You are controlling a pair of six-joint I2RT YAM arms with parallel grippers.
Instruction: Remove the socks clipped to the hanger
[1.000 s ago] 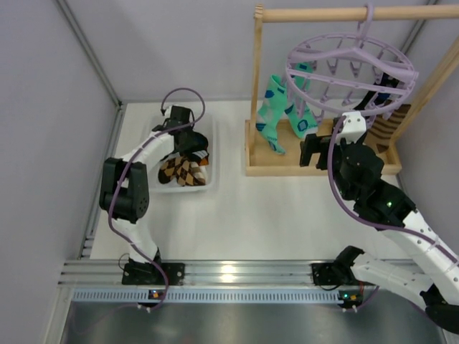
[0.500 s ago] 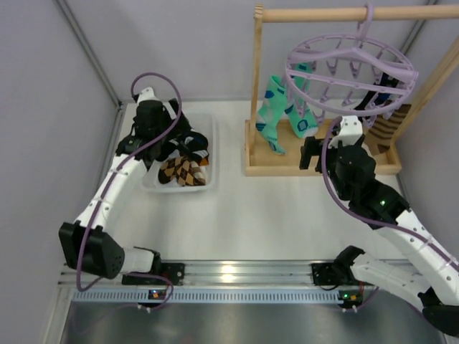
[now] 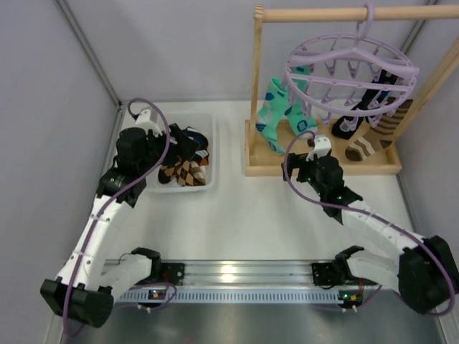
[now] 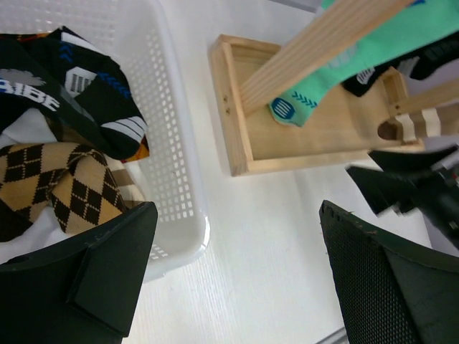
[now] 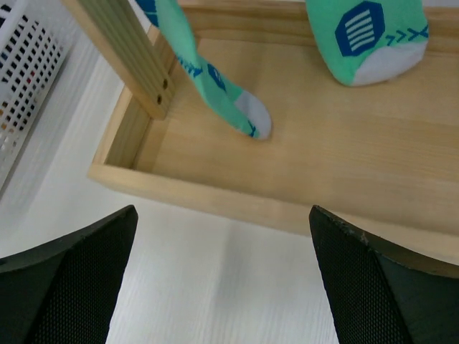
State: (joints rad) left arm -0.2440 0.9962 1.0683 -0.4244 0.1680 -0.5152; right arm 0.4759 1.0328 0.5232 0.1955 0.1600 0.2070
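The lavender hanger [image 3: 351, 66] hangs by its hook from the wooden rail. Clipped to it are two teal socks [image 3: 275, 120], a black one [image 3: 353, 122] and a brown striped one [image 3: 374, 137]. The teal socks' toes [image 5: 222, 97] dangle over the wooden base [image 5: 323, 158]. My left gripper [image 3: 172, 147] [image 4: 237, 272] is open and empty beside the white basket [image 4: 179, 143], which holds a black sock with blue-white marks [image 4: 79, 93]. Just in front of the base's near edge, low over the table, my right gripper [image 3: 308, 159] [image 5: 226, 287] is open and empty.
Brown-orange argyle socks [image 4: 64, 186] lie in the basket too. The wooden frame's upright post [image 5: 122, 50] rises from the base's left corner, and a slanted brace [image 3: 430, 86] stands at the right. Grey walls close in the table at left and back.
My left gripper opened over the basket, left the black sock there and rose. My right arm came down and left from under the hanger to the base's front edge.
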